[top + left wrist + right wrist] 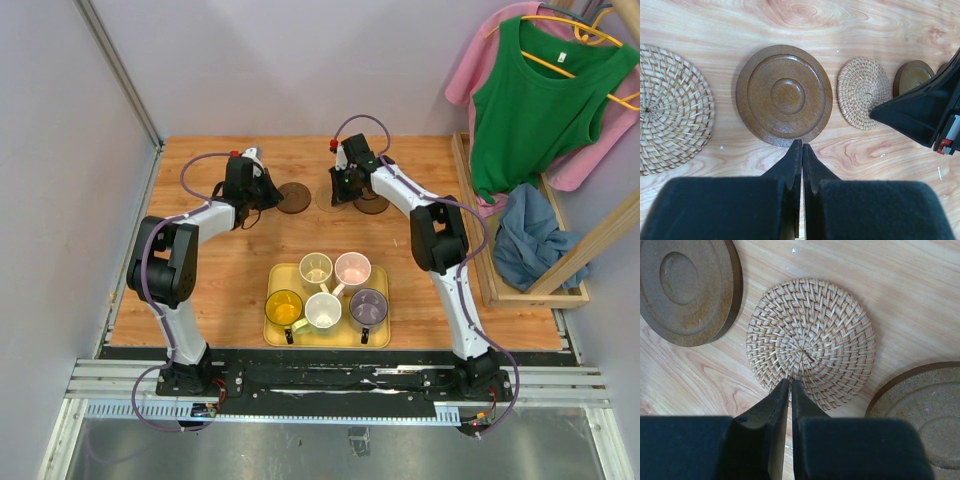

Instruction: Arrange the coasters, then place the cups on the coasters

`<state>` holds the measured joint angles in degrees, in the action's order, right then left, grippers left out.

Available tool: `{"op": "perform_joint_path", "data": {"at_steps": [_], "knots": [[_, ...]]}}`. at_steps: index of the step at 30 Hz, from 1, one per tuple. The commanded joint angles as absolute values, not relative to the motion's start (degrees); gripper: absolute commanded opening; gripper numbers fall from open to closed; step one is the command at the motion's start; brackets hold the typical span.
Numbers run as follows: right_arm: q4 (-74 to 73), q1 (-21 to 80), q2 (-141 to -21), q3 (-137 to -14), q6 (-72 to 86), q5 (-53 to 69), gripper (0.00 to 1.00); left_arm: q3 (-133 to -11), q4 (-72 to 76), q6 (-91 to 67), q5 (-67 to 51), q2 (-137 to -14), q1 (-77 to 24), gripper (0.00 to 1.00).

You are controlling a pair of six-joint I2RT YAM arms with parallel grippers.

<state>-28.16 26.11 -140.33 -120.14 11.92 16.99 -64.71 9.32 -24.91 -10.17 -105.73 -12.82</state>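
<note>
Looking down from the top external view, the wooden tabletop (200, 290) carries a yellow rectangular tray (318, 341) toward 6 o'clock. It holds all five cups: a pale cream-green mug (316, 270) and a pale pink mug (352, 269) in the far row, and a see-through yellow mug (284, 308), a cream-white mug (323, 312) and a grey-purple mug (368, 308) in the near row. Each looks empty. Toward 12 o'clock the round coasters (293, 197) lie in a row, with the left hand (268, 194) and the right hand (343, 194) down among them.

From the left wrist, the left hand's fingers are pressed together on nothing, tips just short of a grooved dark brown wooden disc (784, 95) at 12 o'clock. A woven tan rattan disc (670, 107) lies at 9 o'clock and a second woven disc (860, 90) at 2 o'clock.

From the right wrist, the right hand shows only a thin slit between its fingers and is empty, with its tips over the near rim of the second woven disc. A dark disc (685, 287) sits at 10 o'clock and a further dark disc (925, 410) at 4 o'clock, neither touching it.

The wooden discs look stiff, smooth and low — best pinched at the rim or pushed flat. The woven ones seem light and rough. The mugs look rigid and breakable — the wall opposite the handle is probably the safest hold.
</note>
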Motion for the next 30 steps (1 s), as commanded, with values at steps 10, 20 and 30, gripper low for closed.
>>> {"op": "perform_joint_path", "data": {"at_steps": [10, 20, 30], "knots": [[-25.70, 25.58, -132.60, -114.54, 10.99, 15.82, 0.08, -66.66, 9.55, -24.76, -10.19, -105.07, -12.56, 0.00], [-23.78, 25.58, -126.02, -112.77, 11.22, 17.66, 0.13, -65.39, 9.25, -24.53, -9.58, -102.44, -12.51, 0.01], [-21.78, 21.14, -114.80, -102.94, 12.93, 14.63, 0.16, -62.74, 8.33, -22.89, -7.39, -94.81, -12.57, 0.01]]}}
